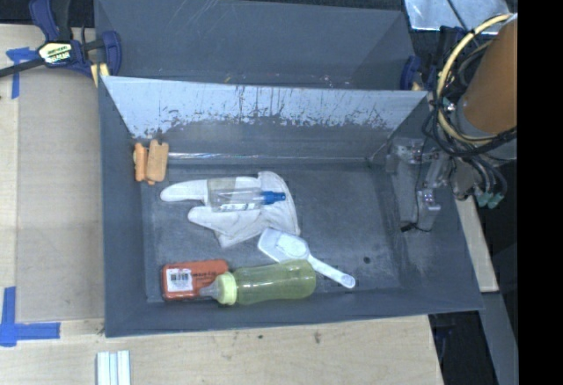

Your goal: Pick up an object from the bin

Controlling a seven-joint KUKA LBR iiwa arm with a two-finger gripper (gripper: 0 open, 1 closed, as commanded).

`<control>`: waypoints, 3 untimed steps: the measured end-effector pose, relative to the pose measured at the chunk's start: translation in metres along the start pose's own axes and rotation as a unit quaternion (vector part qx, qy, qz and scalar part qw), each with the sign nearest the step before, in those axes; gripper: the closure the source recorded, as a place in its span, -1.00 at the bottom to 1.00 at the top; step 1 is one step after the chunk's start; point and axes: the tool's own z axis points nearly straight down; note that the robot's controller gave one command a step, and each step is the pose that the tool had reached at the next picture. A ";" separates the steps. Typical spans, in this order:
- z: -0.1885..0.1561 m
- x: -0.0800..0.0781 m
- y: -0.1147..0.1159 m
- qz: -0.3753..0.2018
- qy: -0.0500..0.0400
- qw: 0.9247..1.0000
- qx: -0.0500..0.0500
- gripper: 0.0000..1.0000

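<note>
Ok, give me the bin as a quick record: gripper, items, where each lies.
gripper: right side of the bin, over bare floor, apart from all items
nearest item: white scoop, front middle
front: green bottle lying down, orange box beside its cap
middle: white cloth with a clear tube on it
back left: orange block

Two blocks [150, 162] sit in the bin's [123, 225] far left corner. A tube [246, 197] lies on a cloth [255, 221] at mid-floor. Before the cloth a scoop [297, 251] rests against a bottle [268, 283] along the near wall, a box [189, 279] at its left end. The gripper [427, 212] hangs by the right wall
</note>
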 end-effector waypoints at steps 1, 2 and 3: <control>-0.005 -0.001 0.001 -0.002 -0.004 1.000 0.001 -1.00; 0.069 0.006 0.035 -0.046 -0.006 0.999 0.001 -1.00; 0.080 0.025 0.092 0.006 -0.002 1.000 0.000 -1.00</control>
